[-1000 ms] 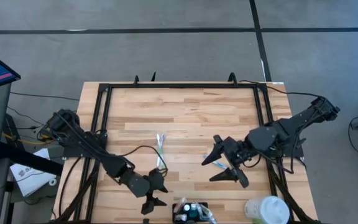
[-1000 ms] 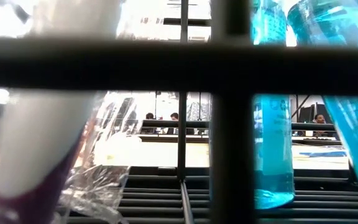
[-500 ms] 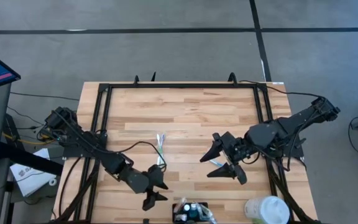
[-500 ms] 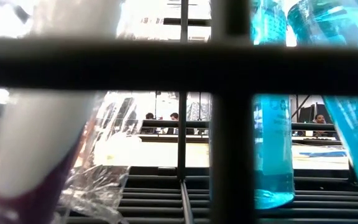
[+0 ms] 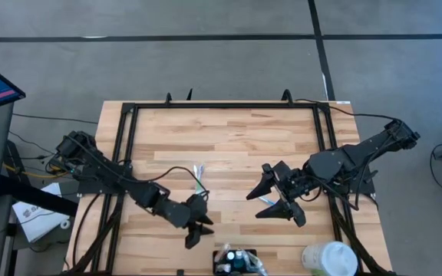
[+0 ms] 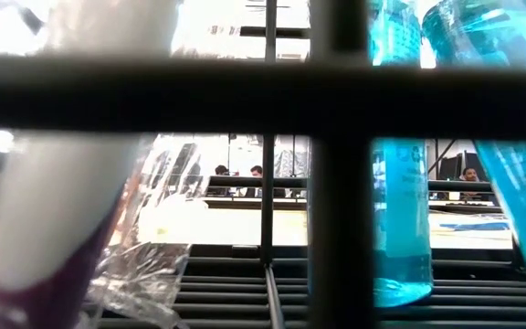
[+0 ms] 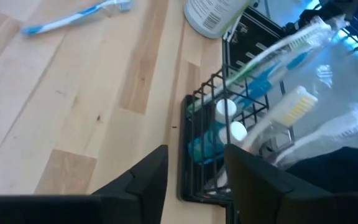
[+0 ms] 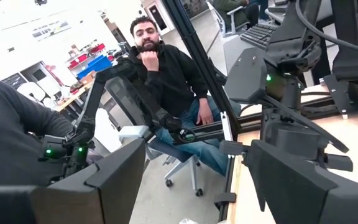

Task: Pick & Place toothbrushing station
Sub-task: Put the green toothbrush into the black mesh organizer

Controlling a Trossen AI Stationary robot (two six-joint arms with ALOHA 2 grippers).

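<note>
The toothbrushing station (image 5: 235,261), a low black wire holder, stands at the table's near edge with toothbrushes and blue bottles in it. The left wrist view shows its wire corner (image 7: 205,124) close ahead. In the low view its black bars (image 6: 336,82) fill the picture. My left gripper (image 5: 198,224) hovers open just left of it, touching nothing; in its wrist view (image 7: 196,180) the holder's corner shows between the fingers. My right gripper (image 5: 256,205) is held open above the table's right half, over a blue toothbrush (image 5: 268,202).
A white and green toothbrush (image 5: 199,179) lies mid-table. A white round container (image 5: 330,259) stands at the near right corner, right of the station. A black frame (image 5: 225,106) rims the table. People sit in the room beyond (image 8: 166,81).
My left gripper has moved toward the table's far edge and a little toward the right edge, drawing slightly away from the station. My right gripper has rolled slightly in place.
</note>
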